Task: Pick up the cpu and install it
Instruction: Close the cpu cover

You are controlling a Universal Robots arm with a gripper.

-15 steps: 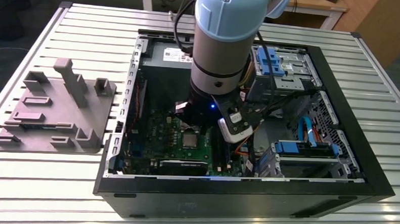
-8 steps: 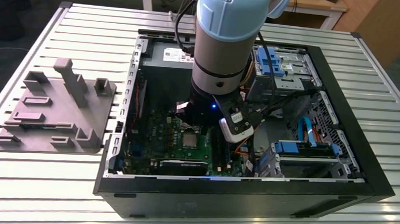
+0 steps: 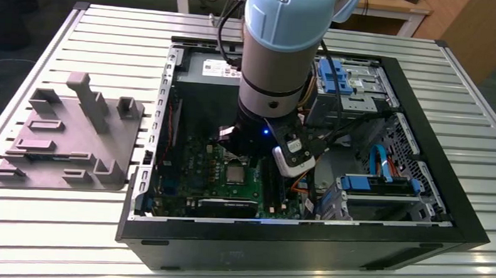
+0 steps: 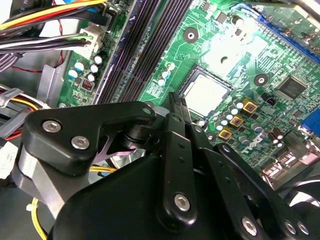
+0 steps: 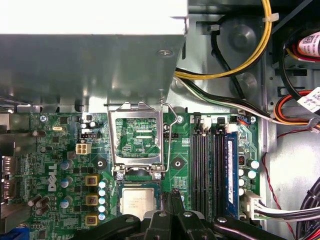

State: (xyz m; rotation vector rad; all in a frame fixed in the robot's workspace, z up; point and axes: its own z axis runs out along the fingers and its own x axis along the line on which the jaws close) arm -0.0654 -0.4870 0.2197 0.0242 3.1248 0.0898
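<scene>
The cpu (image 5: 137,201), a small square chip with a pale metal top, lies flat in its socket on the green motherboard (image 5: 60,150). It also appears in the second wrist view (image 4: 207,92) and the exterior view (image 3: 234,174). The silver socket frame (image 5: 113,135) is swung open just beyond the chip. My gripper (image 5: 173,193) hangs right beside the cpu's edge with its thin black fingertips together and nothing between them; in the second wrist view the gripper (image 4: 173,100) tips end just short of the chip.
The arm (image 3: 276,58) reaches down into an open black computer case (image 3: 446,204) on a slatted table. Memory sticks (image 5: 230,165) stand beside the socket. Loose cables (image 5: 240,60) and blue drive brackets (image 3: 380,182) crowd the case. A grey tray (image 3: 64,137) lies at the exterior view's left.
</scene>
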